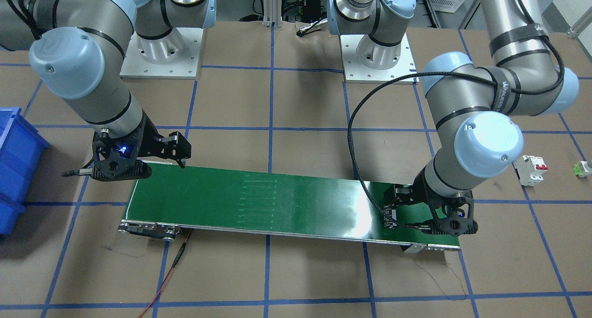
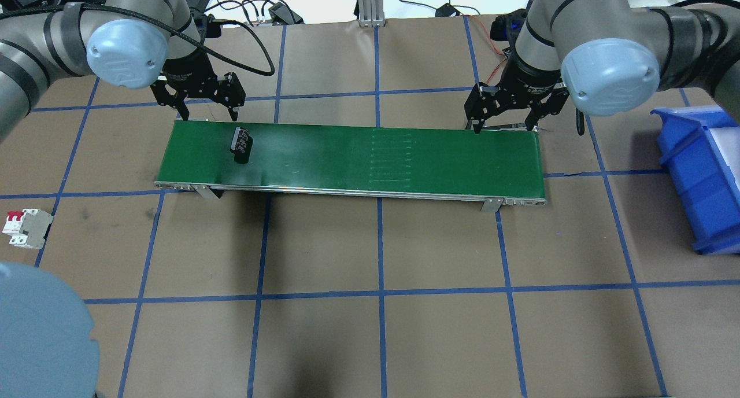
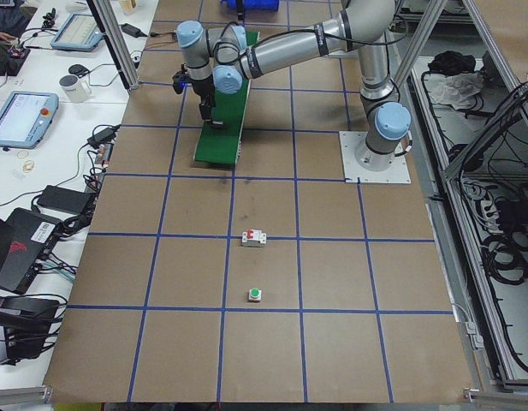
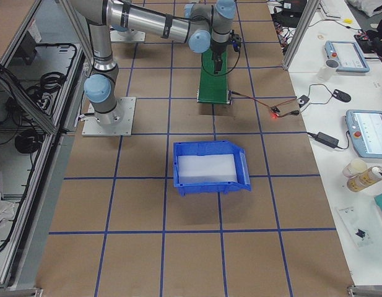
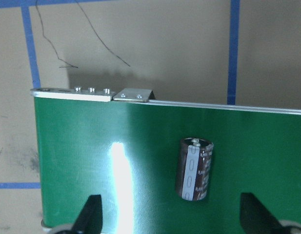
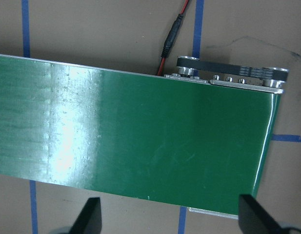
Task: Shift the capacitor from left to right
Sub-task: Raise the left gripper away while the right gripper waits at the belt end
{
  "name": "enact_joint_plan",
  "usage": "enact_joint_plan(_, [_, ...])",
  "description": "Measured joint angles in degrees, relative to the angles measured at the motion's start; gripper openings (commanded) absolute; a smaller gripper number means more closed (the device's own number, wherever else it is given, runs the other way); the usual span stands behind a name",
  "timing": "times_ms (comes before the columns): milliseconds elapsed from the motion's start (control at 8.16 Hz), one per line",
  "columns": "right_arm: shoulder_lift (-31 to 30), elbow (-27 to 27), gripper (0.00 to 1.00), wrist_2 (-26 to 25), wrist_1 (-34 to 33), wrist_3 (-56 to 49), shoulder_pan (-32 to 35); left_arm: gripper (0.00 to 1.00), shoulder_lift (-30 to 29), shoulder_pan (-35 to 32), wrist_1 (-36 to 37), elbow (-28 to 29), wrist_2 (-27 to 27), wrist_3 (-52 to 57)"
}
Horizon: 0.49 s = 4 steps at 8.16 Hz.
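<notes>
1 capacitor (image 2: 241,145) on 1 belt (image 2: 358,155); 1 breaker (image 2: 26,228), 1 bin (image 2: 694,181).

The writing on the capacitor (image 5: 194,168) is too small to read. The blue bin (image 1: 16,170) is half cut off.

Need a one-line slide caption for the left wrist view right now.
Capacitor lies on its side near the green belt's end, just ahead of the left gripper, jaws open.
</notes>
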Motion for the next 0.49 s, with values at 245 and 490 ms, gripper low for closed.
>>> enact_joint_plan(245, [1.69, 1.57, 0.94, 2.19, -1.1, -0.28, -0.18, 1.0, 4.49, -0.13, -3.57, 1.05, 0.07, -0.88])
enact_joint_plan(490, [4.05, 3.42, 0.96, 4.94, -4.96, -1.87, -2.16, 1.0, 9.52, 0.2, -9.62, 2.64, 0.3, -1.3])
